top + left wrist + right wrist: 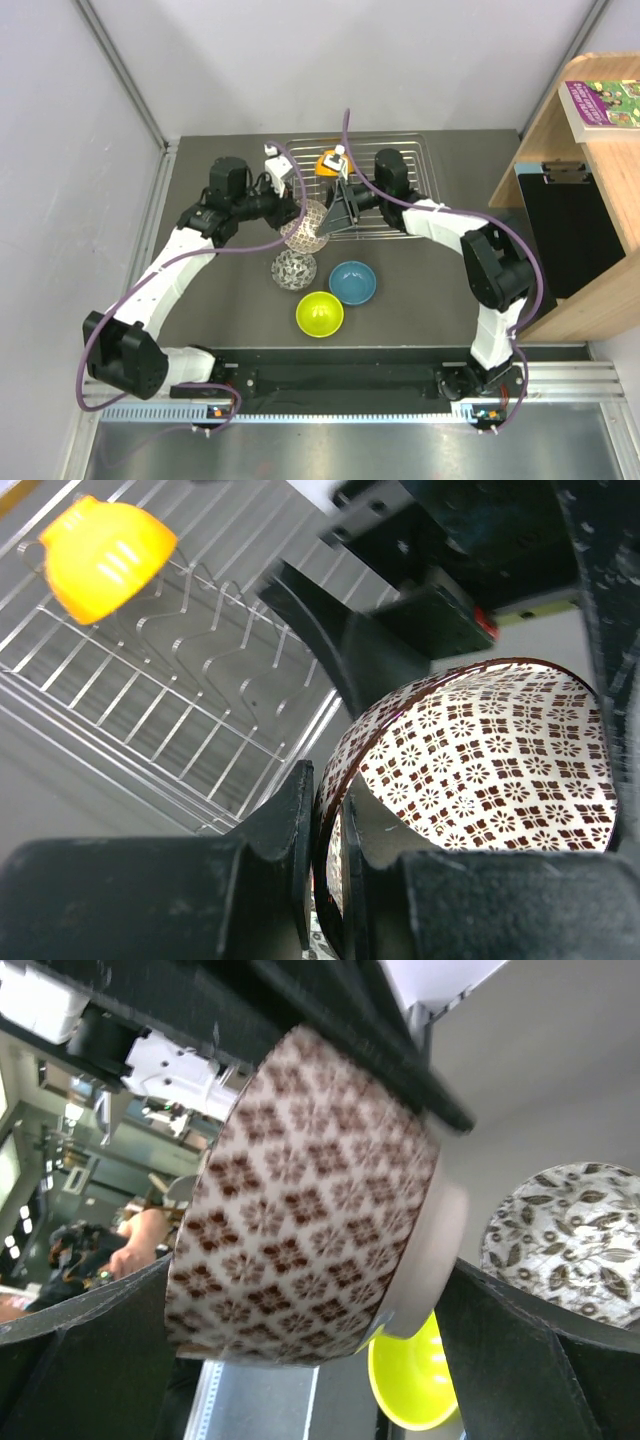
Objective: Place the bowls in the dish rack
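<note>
Green bowl (320,314) is sitting nearest the arm bases on the table (430,305). Blue bowl (353,282) is sitting just beside it, right and a bit farther. Leaf bowl (295,268) is sitting upright left of the blue one. Just past that, the left gripper (332,860) is pinching the rim of the brown bowl (480,760), one finger inside and one outside, holding it tipped on its side by the rack's near left corner. Right gripper (300,1290) is spreading wide, its fingers straddling that bowl; contact unclear. Rack (400,190) is lying farthest, with the orange bowl (328,163) leaning among its wires.
</note>
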You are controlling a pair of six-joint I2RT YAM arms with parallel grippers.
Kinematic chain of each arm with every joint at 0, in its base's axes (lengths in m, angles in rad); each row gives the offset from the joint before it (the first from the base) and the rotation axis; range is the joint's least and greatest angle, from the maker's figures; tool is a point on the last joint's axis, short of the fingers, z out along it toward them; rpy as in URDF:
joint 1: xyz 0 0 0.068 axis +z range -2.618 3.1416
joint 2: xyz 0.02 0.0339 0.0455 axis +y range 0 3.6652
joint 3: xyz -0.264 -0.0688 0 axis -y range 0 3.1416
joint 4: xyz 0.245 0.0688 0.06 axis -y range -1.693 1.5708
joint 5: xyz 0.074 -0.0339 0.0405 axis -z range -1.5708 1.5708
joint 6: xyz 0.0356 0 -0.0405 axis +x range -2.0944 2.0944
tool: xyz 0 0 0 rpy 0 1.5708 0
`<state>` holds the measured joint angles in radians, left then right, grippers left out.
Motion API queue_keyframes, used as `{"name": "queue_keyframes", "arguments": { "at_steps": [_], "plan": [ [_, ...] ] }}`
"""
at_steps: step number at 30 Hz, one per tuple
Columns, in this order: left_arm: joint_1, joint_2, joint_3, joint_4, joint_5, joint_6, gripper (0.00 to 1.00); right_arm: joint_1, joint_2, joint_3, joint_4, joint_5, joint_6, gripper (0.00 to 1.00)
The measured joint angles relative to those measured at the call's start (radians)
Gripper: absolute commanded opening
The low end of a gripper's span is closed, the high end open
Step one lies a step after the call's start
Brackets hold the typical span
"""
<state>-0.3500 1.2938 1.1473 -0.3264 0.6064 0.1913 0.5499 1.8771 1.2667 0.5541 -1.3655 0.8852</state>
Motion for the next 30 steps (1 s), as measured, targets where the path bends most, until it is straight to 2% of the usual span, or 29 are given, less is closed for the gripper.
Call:
{"name": "queue_keyframes", "arguments": {
  "at_steps": [4,10,16,22,28,30],
  "plan": [
    [-0.011,0.000,-0.015,0.000,0.002,0.000,0.00,-0.008,0.000,0.036,-0.100,0.033,-0.081,1.00],
    [-0.017,0.000,-0.031,0.002,0.002,0.000,0.00,-0.016,0.000,0.052,-0.159,0.048,-0.130,0.92],
    [-0.019,0.000,-0.045,0.010,-0.009,0.000,0.00,-0.016,0.000,0.052,-0.178,0.049,-0.143,0.93],
    [-0.019,0.000,-0.045,0.023,-0.033,-0.001,0.00,-0.016,0.000,0.051,-0.208,0.055,-0.173,1.00],
    [-0.019,-0.005,-0.045,0.035,-0.043,-0.005,0.00,-0.016,0.000,0.051,-0.222,0.060,-0.189,0.98],
    [-0.019,-0.008,-0.045,0.036,-0.043,-0.005,0.00,-0.015,0.000,0.051,-0.222,0.060,-0.192,0.95]
  ]
}}
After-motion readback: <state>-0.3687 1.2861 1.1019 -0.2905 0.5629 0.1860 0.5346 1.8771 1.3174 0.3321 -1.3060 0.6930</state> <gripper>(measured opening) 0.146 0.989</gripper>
